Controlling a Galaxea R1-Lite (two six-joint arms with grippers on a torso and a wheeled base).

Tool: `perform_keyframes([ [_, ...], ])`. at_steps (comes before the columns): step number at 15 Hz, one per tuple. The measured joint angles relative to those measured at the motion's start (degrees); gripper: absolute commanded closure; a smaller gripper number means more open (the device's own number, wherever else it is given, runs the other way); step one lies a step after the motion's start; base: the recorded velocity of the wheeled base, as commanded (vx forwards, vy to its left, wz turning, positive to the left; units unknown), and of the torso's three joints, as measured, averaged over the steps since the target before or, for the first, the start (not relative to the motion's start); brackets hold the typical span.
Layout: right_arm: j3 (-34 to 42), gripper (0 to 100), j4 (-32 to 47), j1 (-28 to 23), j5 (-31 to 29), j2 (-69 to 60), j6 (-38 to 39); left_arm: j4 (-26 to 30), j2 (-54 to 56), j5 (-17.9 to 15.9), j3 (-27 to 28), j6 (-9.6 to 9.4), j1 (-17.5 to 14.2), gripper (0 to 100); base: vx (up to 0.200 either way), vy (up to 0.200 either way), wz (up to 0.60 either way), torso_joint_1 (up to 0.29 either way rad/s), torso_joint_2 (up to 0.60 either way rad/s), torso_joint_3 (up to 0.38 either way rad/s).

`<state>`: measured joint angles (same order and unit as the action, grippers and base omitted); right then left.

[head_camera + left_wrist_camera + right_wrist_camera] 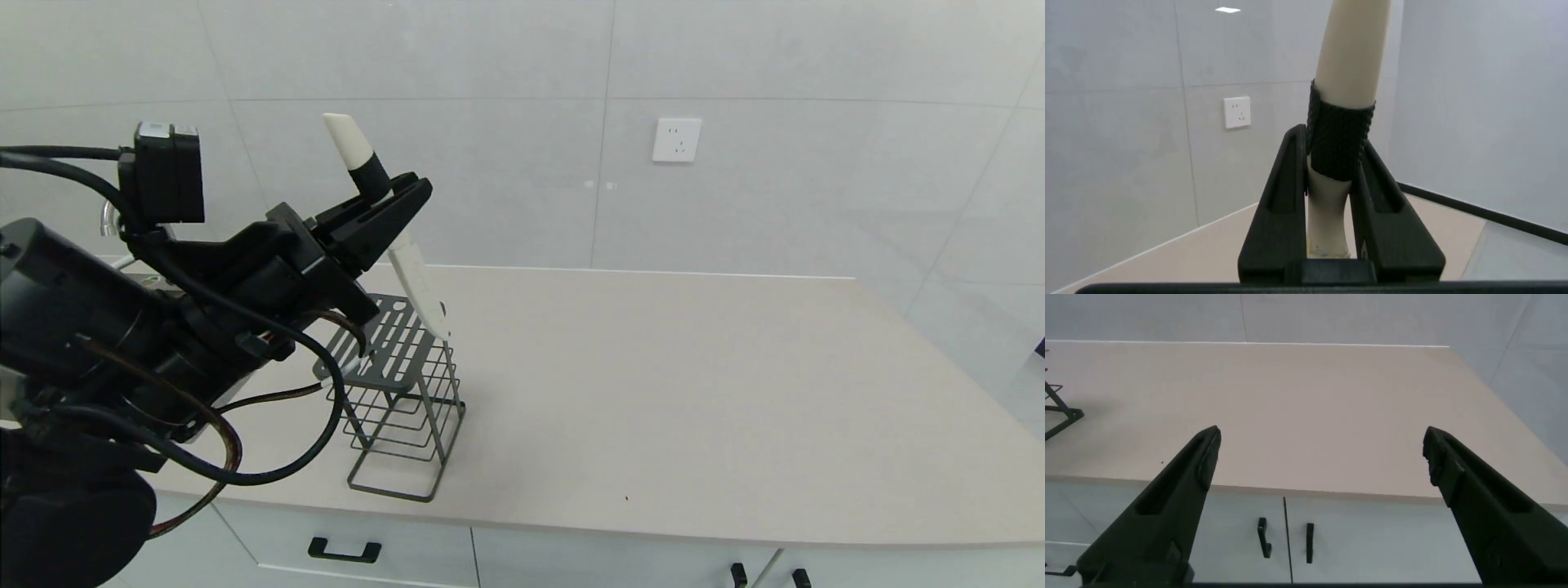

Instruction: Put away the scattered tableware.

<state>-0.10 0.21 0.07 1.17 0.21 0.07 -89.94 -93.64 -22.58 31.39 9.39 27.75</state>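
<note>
- Drawer handles [344, 551], black, sit on the pale cabinet fronts below the front edge of the bench [653, 392].
- Right gripper [1321, 437] hangs just outside the front edge of the bench, above the cabinet fronts. Its jaws are spread wide apart with nothing between them, and bare bench top shows through the gap.
- Left gripper [400, 196] is raised over the left part of the bench, above the rack. Its jaws are clamped on the knife, gripping it at the black ribbed band where the handle meets the blade; the left wrist view shows the band pinched between the two black fingers [1282, 188].
- Knife [412, 278] is held off the bench and steeply tilted. The cream handle points up and to the left, and the white blade slants down toward the right.
- The blade tip is at the far right corner of the rack's top; I cannot tell whether it touches the rack or has entered a slot.
- Wire rack [400, 384], dark grey, stands upright close to the front edge, toward the left end of the bench. It has a slotted plate on top and open wire sides.
- Wall socket [677, 140], white, is set in the grey tiled wall behind the far edge of the bench, well apart from the rack.
</note>
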Motion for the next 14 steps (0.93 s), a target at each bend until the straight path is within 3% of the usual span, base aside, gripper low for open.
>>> perform_keyframes([
  [2, 0.0, 0, 0.0, 0.02, 0.02, 0.0, 0.02, 0.0, -0.29, -0.06, -0.33, -2.46, -1.4, 100, 0.0, 0.0, 0.0, 0.0, 0.0, 0.0],
  [6, 0.0, 0, -0.02, 0.02, 0.02, 0.0, 0.02, 0.02, -1.95, -0.6, -0.02, -3.6, -3.46, 100, 0.0, 0.0, 0.0, 0.0, 0.0, 0.0],
  [10, 0.0, 0, -0.02, -0.02, 0.05, 0.0, 0.02, 0.02, -4.43, -2.51, 1.21, -6.0, -5.67, 100, 0.0, 0.0, 0.0, 0.0, 0.0, 0.0],
  [14, 0.0, 0, -0.02, 0.0, 0.05, 0.01, 0.02, 0.0, -6.01, -6.53, 3.56, -6.94, -7.16, 100, 0.0, 0.0, 0.0, 0.0, 0.0, 0.0],
])
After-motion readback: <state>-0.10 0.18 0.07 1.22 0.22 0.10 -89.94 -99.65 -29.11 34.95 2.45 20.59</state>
